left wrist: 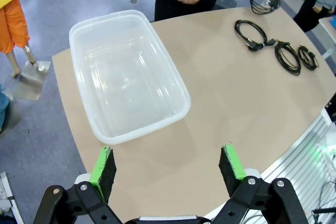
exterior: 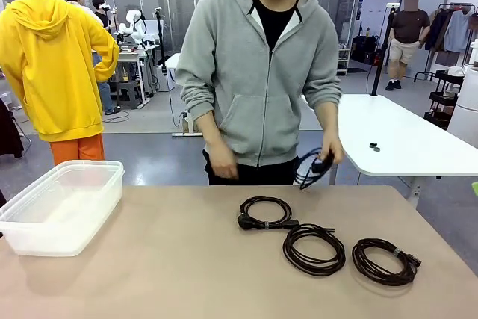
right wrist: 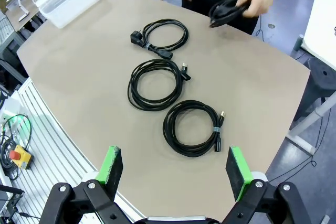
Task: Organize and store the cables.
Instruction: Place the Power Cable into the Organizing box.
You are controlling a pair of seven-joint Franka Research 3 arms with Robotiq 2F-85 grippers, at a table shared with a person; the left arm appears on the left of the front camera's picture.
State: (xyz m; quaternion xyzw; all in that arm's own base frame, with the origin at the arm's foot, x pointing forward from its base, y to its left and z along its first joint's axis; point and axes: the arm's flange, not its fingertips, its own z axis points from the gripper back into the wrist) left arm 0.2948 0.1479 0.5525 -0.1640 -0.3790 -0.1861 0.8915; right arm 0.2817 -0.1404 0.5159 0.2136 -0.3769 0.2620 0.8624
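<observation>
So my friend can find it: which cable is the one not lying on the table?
Look across the tan table to the person in the grey hoodie at its far side. A black coiled cable hangs from one hand. The three other coils lie flat on the tabletop; this one is held up.

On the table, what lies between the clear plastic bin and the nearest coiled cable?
Nothing: in the front view, the stretch of table from the bin to the nearest cable is bare.
</observation>
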